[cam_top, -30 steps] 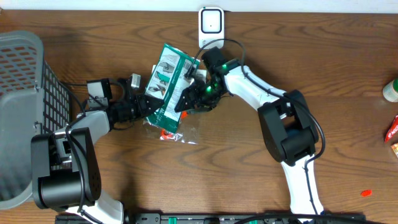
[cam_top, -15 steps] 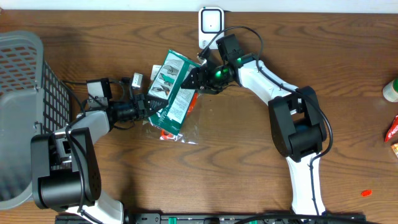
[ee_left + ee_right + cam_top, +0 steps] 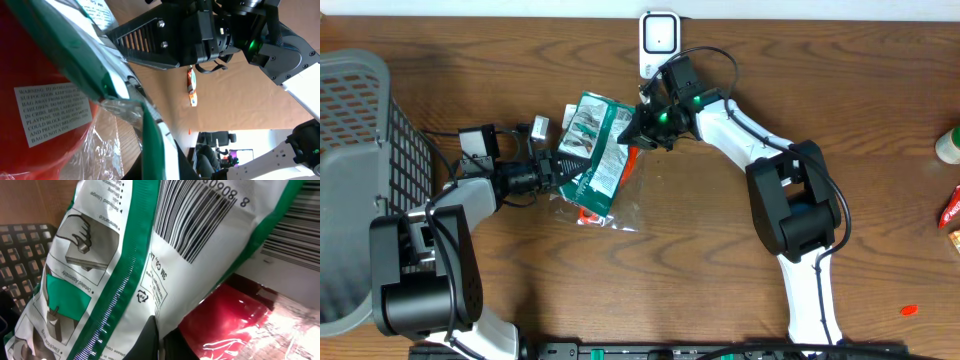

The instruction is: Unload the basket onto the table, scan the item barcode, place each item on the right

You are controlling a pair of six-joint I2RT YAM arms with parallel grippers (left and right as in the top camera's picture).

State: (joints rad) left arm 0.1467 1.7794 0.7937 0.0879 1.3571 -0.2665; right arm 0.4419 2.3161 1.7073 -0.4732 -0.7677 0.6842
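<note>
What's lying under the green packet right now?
A clear plastic bag with a red item inside sticks out from beneath the green packet. The packet covers the rest of it, so its full shape stays hidden.

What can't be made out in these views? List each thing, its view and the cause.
- Barcode, right wrist: cut off by the top edge, so the digits are incomplete.
- Left gripper: in the left wrist view the packet covers part of the frame and hides its fingers.
- Scanner, overhead: its face is too small to read.
- Red item, overhead: cut off by the right edge.
</note>
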